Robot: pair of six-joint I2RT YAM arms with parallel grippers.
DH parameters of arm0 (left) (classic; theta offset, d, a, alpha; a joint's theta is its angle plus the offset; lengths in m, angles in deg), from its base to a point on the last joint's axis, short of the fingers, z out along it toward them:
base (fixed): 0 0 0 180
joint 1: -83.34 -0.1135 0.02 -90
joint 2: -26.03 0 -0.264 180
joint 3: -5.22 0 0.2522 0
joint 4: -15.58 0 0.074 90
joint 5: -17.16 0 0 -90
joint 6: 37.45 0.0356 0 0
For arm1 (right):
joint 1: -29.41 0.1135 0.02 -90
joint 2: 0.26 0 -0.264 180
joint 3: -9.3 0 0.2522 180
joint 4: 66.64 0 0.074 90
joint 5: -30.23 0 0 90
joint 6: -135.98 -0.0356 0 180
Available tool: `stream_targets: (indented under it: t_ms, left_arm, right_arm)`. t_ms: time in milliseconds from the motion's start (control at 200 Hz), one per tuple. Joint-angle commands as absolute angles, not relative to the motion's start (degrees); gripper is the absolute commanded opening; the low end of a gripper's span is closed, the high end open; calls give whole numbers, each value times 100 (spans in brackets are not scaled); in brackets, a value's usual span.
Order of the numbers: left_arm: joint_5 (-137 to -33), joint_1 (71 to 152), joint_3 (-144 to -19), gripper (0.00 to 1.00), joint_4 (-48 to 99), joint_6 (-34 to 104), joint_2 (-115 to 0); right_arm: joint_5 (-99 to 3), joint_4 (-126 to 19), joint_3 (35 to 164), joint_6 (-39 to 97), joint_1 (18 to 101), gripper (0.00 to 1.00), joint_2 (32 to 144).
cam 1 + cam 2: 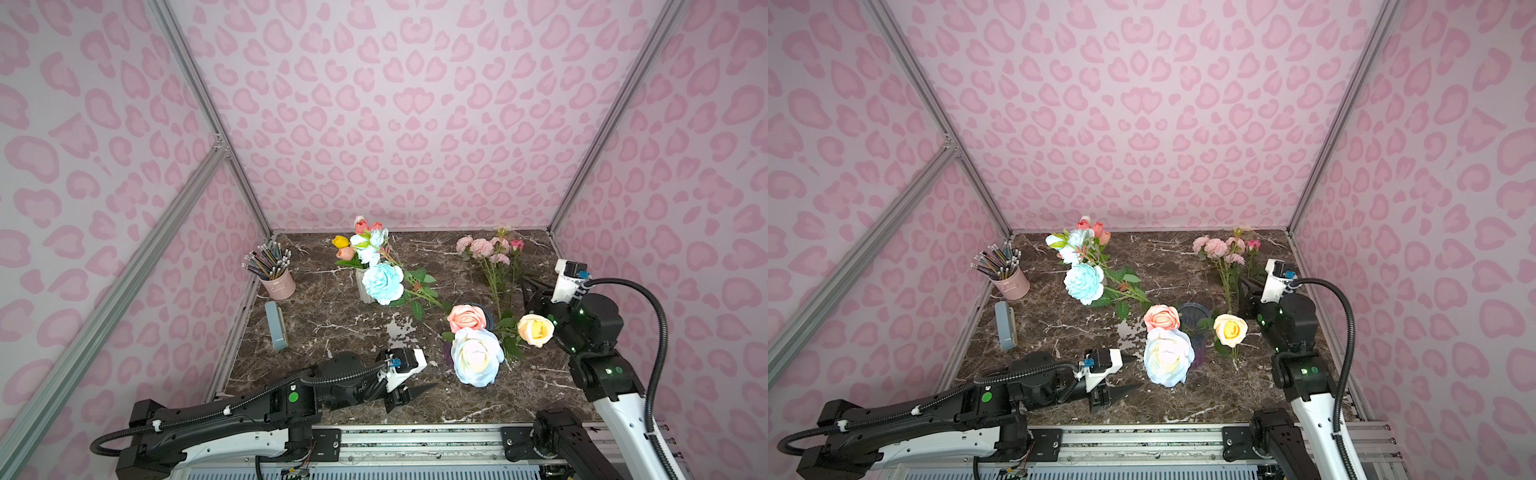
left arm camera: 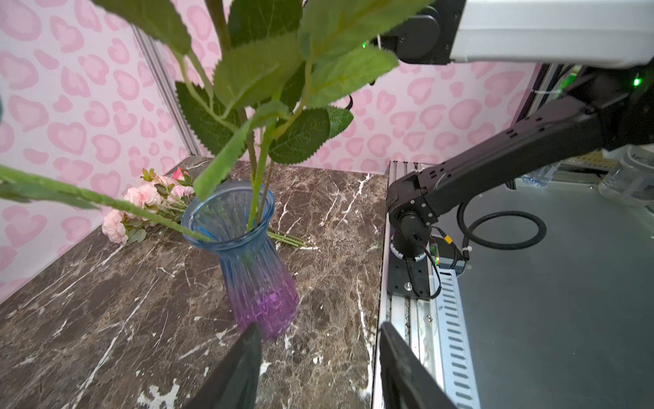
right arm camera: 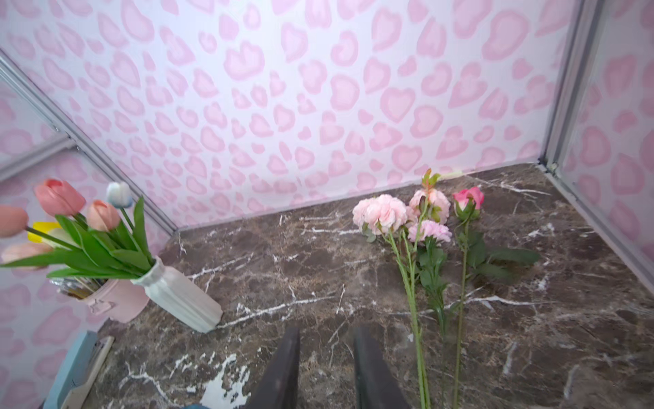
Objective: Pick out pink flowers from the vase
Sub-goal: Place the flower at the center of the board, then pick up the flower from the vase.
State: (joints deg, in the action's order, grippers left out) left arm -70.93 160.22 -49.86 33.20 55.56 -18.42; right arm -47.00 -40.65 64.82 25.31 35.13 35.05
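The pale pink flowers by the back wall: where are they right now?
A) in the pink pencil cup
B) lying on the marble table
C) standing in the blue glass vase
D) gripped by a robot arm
B: the pale pink flowers lie with stems flat on the marble table, outside the blue glass vase; the right end effector nearby is open and empty.

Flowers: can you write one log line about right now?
pink flowers: lying on table | vase: several flowers inside | left gripper: open, empty, by vase | right gripper: open, empty
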Motion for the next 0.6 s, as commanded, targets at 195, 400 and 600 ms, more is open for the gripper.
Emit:
stream_targets:
  t_ms: [195,400,600]
  left_arm:
    - [-6893,16012,-5007,51,2463,5393,-2029]
    - [-6329,15982,-4797,52,2366,5265,-1836]
    - [-6777,15915,-4879,48,2066,5336,-2163]
  right_arm:
    - [-4110,-3323,6061,1942,3517,21,1935]
    - [-3485,-2594,6089,2396,3512,11,1644]
    - [-3280,-2392,6228,2720,3523,11,1747]
